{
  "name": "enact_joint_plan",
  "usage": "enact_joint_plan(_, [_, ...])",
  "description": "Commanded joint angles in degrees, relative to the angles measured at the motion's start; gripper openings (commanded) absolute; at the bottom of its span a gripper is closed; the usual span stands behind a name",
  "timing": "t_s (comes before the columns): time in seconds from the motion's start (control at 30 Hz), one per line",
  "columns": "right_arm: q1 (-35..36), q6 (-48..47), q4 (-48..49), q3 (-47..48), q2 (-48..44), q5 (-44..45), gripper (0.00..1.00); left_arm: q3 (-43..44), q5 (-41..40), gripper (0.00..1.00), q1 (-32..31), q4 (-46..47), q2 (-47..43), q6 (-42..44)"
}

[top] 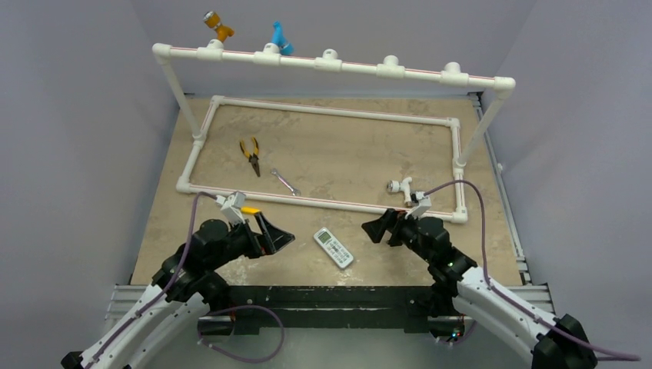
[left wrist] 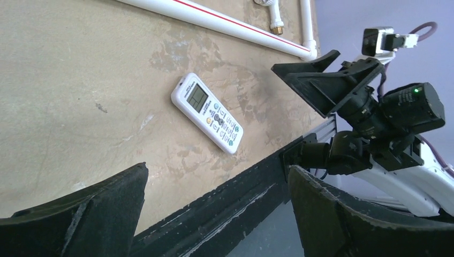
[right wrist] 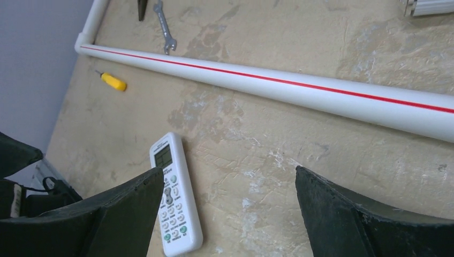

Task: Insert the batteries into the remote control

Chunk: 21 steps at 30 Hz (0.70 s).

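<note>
Left gripper [left wrist: 217,176] and right gripper [right wrist: 230,171] gape wide, empty, flanking the remote control [top: 334,247], buttons-up on the table [top: 346,146]. We spot no batteries; compartment faces down, likely loaded already.

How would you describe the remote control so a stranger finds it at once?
Start at the white pipe frame on the table. In front, between the left gripper and the right gripper, lies the remote control. It alone is a slim white handset with buttons.
</note>
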Motion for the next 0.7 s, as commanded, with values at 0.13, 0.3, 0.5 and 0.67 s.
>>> enact_joint_plan(0.13, [-0.29,1.83,-17.6,1.41,-15.18,10.22,0.93,1.75,-5.53,1.0,-0.2,-5.62,-3.41,3.2])
enact_joint_plan(0.3, [-0.31,-0.77,-25.11,2.5,-21.37,15.27,0.93,0.24,-6.51,1.0,-0.2,-5.7,-5.48,2.75])
enact_joint_plan(0.5, [-0.28,-1.76,-24.2,2.55,-21.34,15.93,0.92,-0.24,-8.84,1.0,-0.26,-6.78,-7.16,3.62])
enact_joint_plan(0.67, [-0.37,-3.51,-22.46,3.32,-17.53,16.19,0.92,-0.67,-10.58,0.99,-0.25,-7.18,-8.31,4.0])
